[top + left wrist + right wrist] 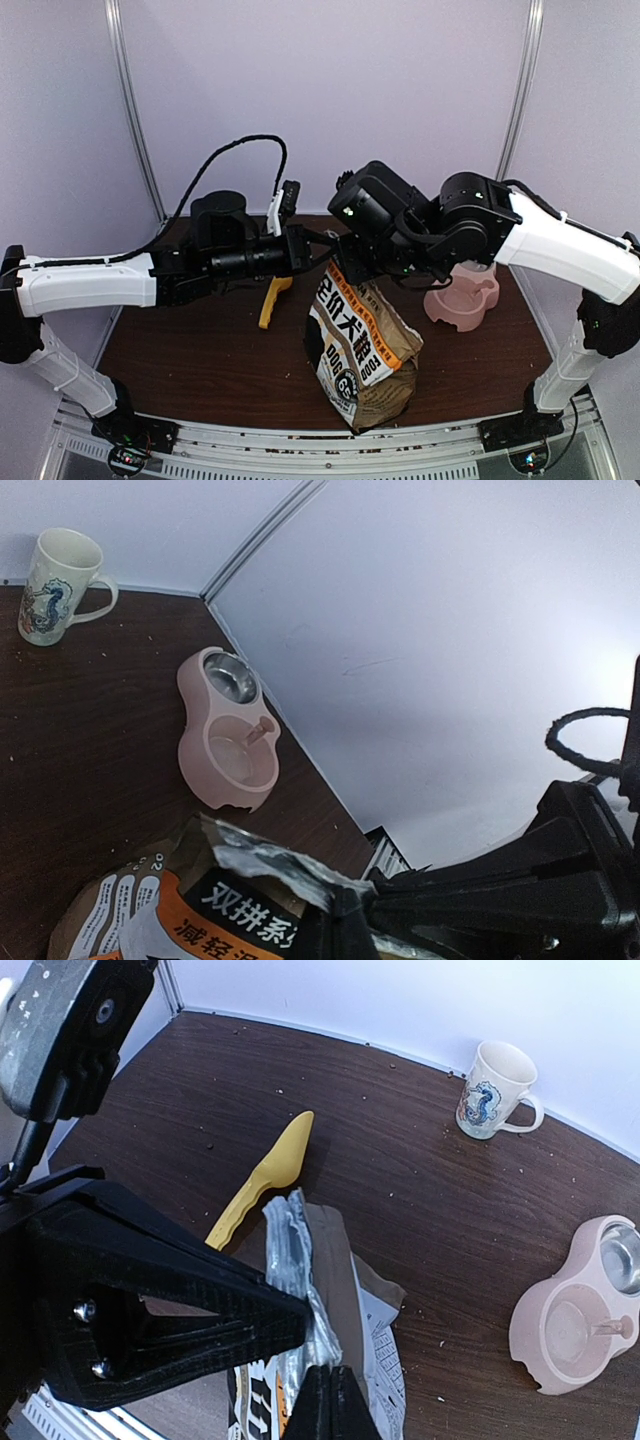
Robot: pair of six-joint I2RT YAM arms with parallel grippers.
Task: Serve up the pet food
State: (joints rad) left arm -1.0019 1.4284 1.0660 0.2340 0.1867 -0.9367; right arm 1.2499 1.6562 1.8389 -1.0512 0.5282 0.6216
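1. L arm: enters from left edge of top view and reaches toward frame ctr. The left gripper (303,252) sits at ctr frame, fingers together, pinched on the top edge of the pet food bag (365,355).
2. L wrist view: the pinch is at bottom ctr. Crumpled silver lining of the bag mouth is caught at the fingertips.
3. R arm: enters from right edge of top view, wrist bent toward ctr. The right gripper (338,268) is just beside the L one, fingers together, clamped on the same bag top from the opposite side.
4. R wrist view: black finger wedge at lower left, tip on the silver rim of the bag mouth.
5. Bag position: lower ctr of top view, base on the table (200,350), body tilted, top pulled up and left to both grippers. Kraft-brown sides; white label w/ orange band faces the camera.
6. Pet food: inside the bag. Contents are hidden in all 3 views.
7. Yellow scoop (272,300): flat on table, just left of bag, below L gripper in top view. Not held.
8. Pink double bowl (465,300): right of ctr, well apart from bag, partly behind R arm. One well has a steel insert (L wrist view).
9. Mug (495,1088): upright, upper right of R wrist view, near back wall.
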